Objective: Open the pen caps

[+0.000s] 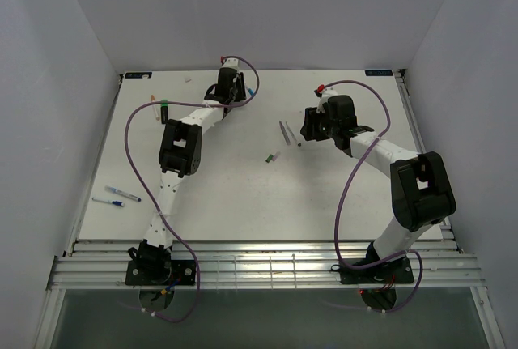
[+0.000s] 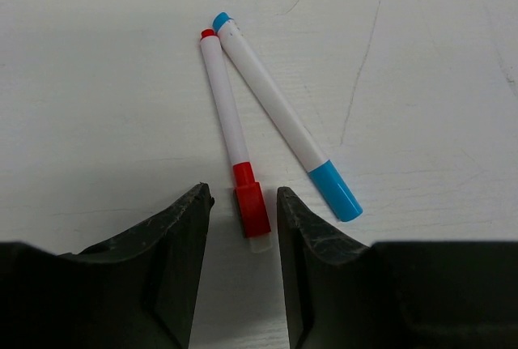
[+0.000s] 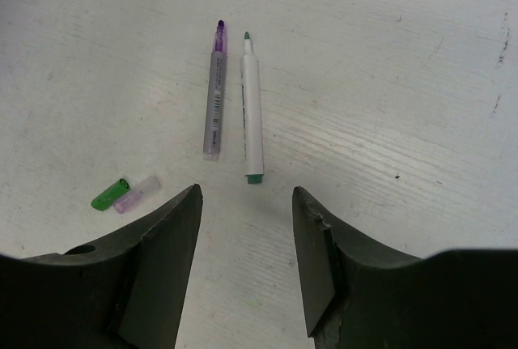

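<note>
**Left claw straddling a red cap, right claw spread over two bared pens**

Eight pens and two loose caps are lying on the white tabletop. Nearest the arm bases, by the left edge, a longer blue-ended pen and a shorter blue-ended pen are lying just beside each other, well apart from everything else. They are too small to tell whether they are capped.

Further out, mid-tabletop, a green cap and a clear cap are lying off their pens and touching each other. Just beyond them, a purple-tipped pen and a green-tipped pen are lying parallel with their tips bared. The right claw is hanging over their near ends with its fingers spread, holding nothing.

Further out on the left, a stubby black marker with a green end is lying beside a thin orange-tipped pen. The left arm's purple cable is arching past it.

Farthest out, a red pen and a blue pen are lying in a narrow V. The left claw is sitting low with its fingers spread either side of the red cap. Tabletop is showing on both sides, so nothing is pinched. The blue cap is sitting on its pen just right of the claw. From above, the left wrist is hiding most of this pair.
</note>
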Controlling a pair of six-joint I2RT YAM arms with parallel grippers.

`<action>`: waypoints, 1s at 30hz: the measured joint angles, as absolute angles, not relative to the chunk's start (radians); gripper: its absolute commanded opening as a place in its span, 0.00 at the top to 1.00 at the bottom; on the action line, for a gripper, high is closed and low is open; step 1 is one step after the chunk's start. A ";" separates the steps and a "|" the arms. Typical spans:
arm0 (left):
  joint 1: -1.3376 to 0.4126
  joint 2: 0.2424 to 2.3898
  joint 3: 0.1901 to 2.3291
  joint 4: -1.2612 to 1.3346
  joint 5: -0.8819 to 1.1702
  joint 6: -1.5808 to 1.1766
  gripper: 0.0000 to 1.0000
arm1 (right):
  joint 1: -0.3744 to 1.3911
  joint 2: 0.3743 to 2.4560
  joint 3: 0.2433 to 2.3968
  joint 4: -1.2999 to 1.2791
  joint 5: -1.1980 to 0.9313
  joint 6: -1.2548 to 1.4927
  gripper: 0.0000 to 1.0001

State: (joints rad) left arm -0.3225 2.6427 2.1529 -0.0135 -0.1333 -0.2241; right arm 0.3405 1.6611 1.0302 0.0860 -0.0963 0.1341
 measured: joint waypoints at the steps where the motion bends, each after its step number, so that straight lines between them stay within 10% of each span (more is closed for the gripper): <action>1: -0.323 2.643 2.153 -0.014 -0.137 -0.224 0.50 | 0.340 1.661 1.030 0.086 -0.096 0.134 0.45; 30: -0.311 2.615 2.065 0.075 -0.174 -0.234 0.80 | 0.340 1.661 1.030 0.086 -0.101 0.134 0.45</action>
State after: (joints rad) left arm -0.3107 2.6148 2.0651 0.0746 -0.1741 -0.2340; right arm 0.3405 1.6611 1.0298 0.0860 -0.1009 0.1337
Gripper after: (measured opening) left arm 0.247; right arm 0.547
